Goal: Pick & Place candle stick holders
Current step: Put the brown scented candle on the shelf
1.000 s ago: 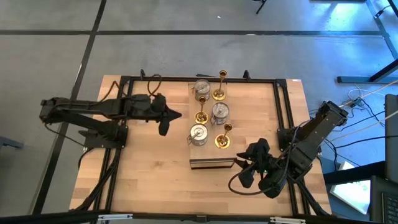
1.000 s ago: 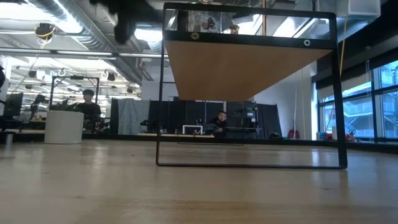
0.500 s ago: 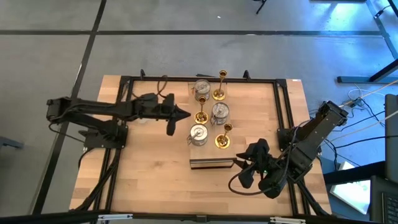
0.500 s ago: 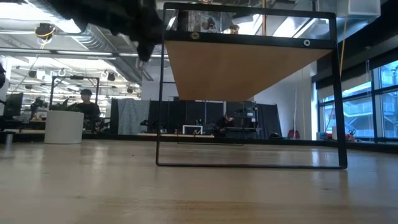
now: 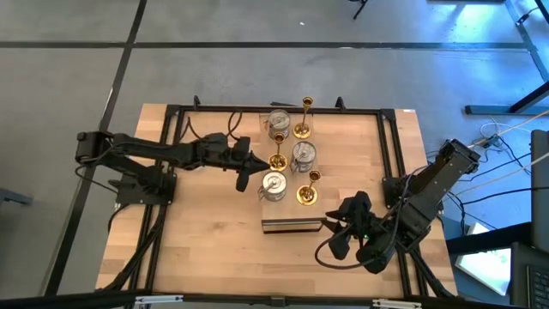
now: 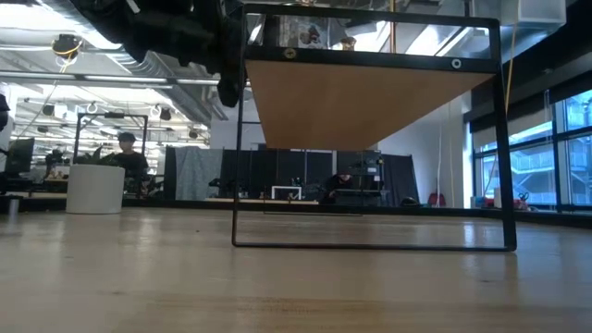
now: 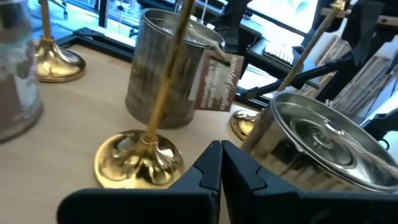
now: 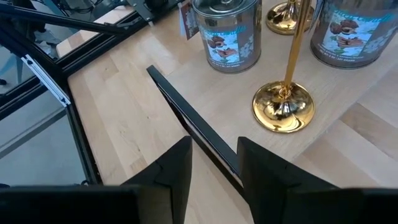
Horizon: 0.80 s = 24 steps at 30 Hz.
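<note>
Gold holder just beyond shut left gripper

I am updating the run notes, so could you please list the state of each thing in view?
Left gripper: fingers shut, empty, beside the holders.
Right gripper: fingers apart, empty, near the dark bar.
Gold holders: three, upright, on the raised shelf.
Silver tins: three, upright, lids on.
Dark bar: top edge of the shelf's end frame.

holders: packed cluster mid-table, narrow gaps | board: blocks near side | table left: free
</note>
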Each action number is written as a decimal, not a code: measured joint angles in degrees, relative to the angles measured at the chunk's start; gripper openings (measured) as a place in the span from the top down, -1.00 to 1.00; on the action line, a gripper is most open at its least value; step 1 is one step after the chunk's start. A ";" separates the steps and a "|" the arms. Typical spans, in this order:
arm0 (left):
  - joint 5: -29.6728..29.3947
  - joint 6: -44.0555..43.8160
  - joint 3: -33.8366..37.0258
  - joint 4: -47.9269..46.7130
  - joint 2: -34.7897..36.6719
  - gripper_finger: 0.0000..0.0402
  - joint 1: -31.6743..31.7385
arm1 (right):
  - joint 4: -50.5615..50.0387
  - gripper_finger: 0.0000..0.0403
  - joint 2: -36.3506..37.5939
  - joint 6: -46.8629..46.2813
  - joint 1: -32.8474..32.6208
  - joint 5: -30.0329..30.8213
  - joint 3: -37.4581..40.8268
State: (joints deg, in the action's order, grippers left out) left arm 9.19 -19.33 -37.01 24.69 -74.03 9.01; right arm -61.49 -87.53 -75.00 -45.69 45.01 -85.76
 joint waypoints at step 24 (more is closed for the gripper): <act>0.00 -1.14 0.00 0.87 -0.01 0.99 -3.10 | -0.45 0.36 0.00 0.25 1.37 1.80 0.00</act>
State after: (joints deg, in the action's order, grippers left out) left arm 9.19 -20.47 -37.01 25.56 -74.04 5.91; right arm -61.94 -87.53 -74.75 -44.32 46.82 -85.76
